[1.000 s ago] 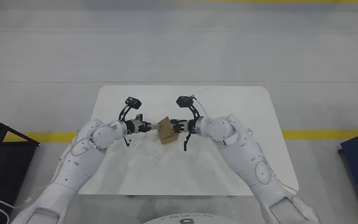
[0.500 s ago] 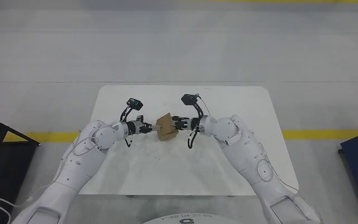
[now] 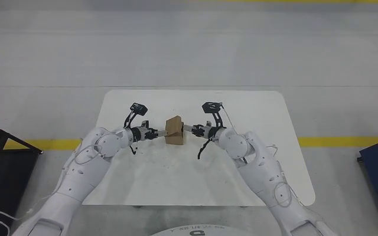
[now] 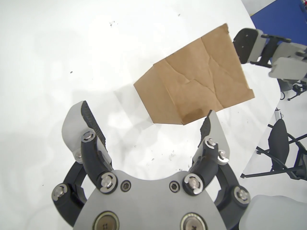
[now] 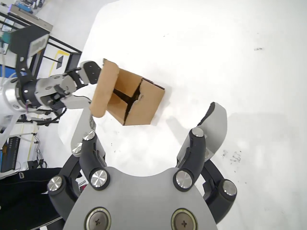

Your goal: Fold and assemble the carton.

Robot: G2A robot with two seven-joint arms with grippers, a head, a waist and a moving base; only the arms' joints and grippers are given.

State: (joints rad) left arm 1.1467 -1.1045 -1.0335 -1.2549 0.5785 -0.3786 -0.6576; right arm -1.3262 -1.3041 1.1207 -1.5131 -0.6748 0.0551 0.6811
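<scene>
A small brown carton [image 3: 175, 130] stands on the white table [image 3: 254, 118] between my two grippers. One long flap [image 5: 103, 89] sticks up, and the side facing the right arm shows folded flaps with a dark gap. My left gripper [image 3: 158, 134] is open just beside the carton [image 4: 194, 84]; one of its fingertips [image 4: 209, 120] is close to a lower corner. My right gripper [image 3: 189, 129] is open on the opposite side, a short way off the carton [image 5: 134, 99]. Neither gripper holds it.
Small dark specks mark the tabletop. A black chair [image 4: 283, 144] and a blue panel [image 4: 275, 8] stand beyond the table's edge. A dark stand [image 3: 12, 154] sits on the floor at the left. Bare table lies all around the carton.
My right gripper has drawn back from the carton toward the right. The carton has turned and now stands squarer. The left gripper has hardly shifted.
</scene>
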